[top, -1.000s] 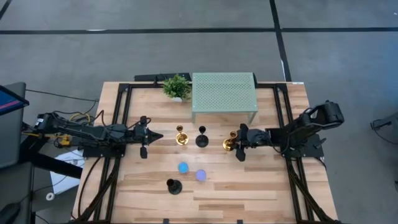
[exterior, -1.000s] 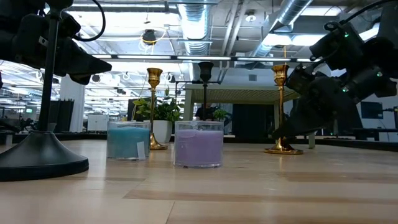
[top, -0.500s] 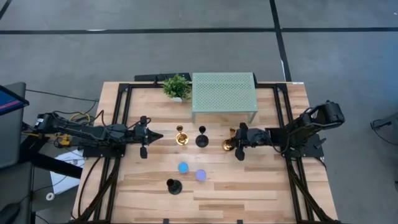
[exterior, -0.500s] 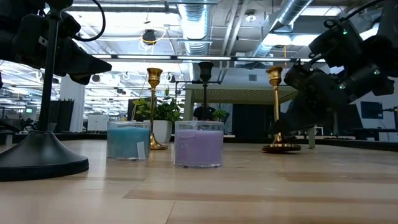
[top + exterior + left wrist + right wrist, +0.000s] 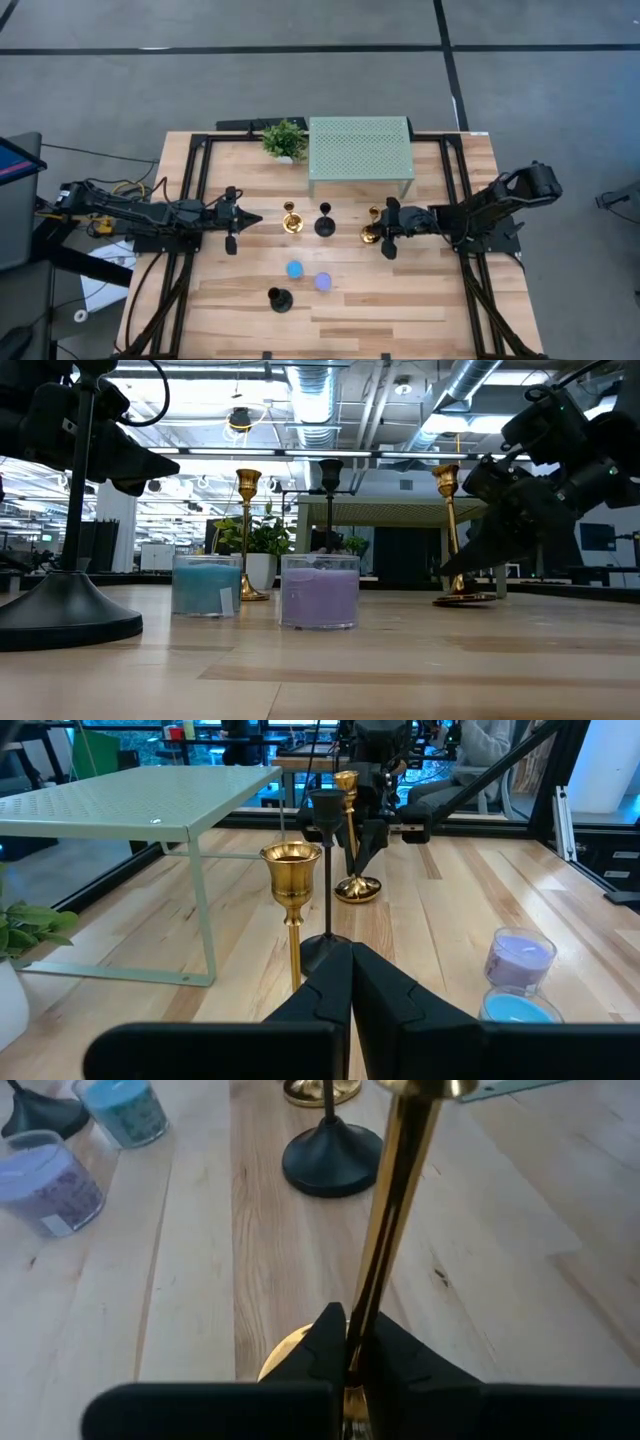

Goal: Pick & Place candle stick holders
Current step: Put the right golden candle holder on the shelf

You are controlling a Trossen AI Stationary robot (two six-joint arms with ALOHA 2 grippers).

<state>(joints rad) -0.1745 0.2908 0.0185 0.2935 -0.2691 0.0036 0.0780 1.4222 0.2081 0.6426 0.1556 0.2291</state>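
Right gripper (image 5: 381, 232) clamped on tilted gold holder (image 5: 449, 530).

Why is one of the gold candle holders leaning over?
The right gripper has shut on the stem of the gold candle holder nearest it, and that one leans with its base tipped on the table. The other gold holder and the black holders stand straight. The left gripper waits shut.

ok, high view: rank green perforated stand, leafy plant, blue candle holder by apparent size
1. green perforated stand
2. leafy plant
3. blue candle holder

All three differ clearly in footprint seen from above, so no ties.
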